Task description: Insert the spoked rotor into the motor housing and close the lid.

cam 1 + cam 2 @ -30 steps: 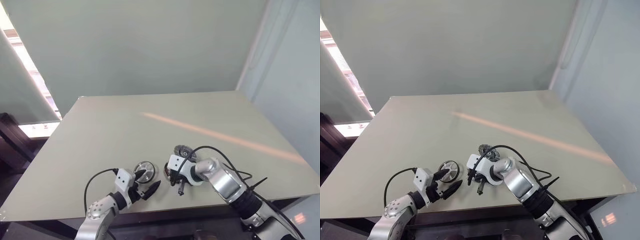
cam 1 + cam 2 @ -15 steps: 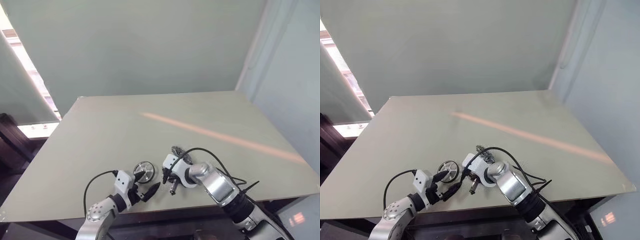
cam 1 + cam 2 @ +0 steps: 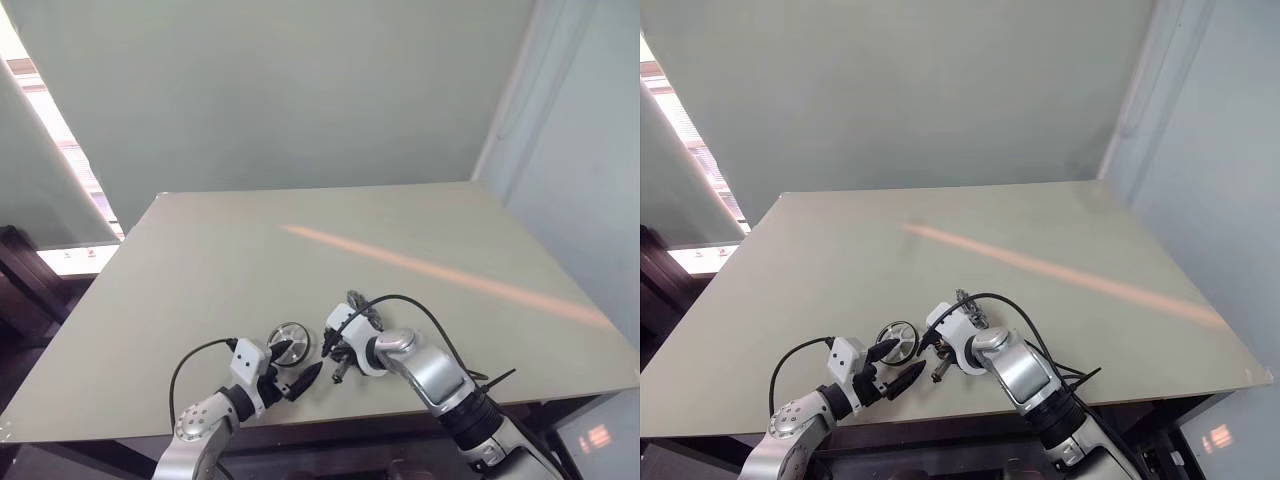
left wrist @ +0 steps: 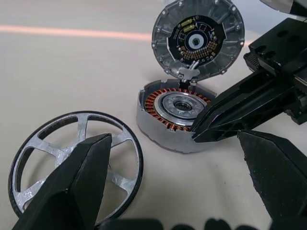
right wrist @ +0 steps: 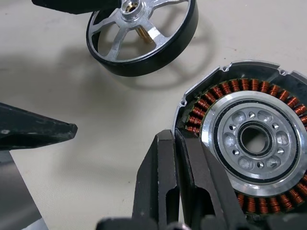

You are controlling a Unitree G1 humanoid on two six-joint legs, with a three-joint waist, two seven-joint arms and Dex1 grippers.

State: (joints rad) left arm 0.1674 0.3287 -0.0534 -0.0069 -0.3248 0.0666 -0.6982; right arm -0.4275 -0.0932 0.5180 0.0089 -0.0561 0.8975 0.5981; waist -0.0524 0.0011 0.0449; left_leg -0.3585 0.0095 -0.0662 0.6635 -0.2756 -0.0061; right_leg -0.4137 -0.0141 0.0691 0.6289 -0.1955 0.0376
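Observation:
The spoked rotor (image 4: 29, 189), a silver spoked wheel with a black rim, lies flat on the table just ahead of my left gripper (image 4: 172, 138), which is open and empty. Beside it sits the motor housing (image 5: 230, 103), a silvery cup with copper windings around a pale hub. Its lid (image 4: 196, 40), a round disc with a dark centre, stands tilted up at the housing's far edge. My right gripper (image 5: 175, 136) is shut on the housing's wall. Its tips grip the housing's rim on the side away from the lid.
Everything sits near the front edge of the pale table (image 3: 420, 230), which has wide free room beyond and to both sides. A black cable (image 3: 415, 305) loops over my right wrist. An orange streak of light (image 3: 450, 275) crosses the tabletop.
My right wrist has rolled and its arm has swung inward, with the shut tips staying at the housing. The left gripper and rotor have not moved, but the lid has turned with the housing.

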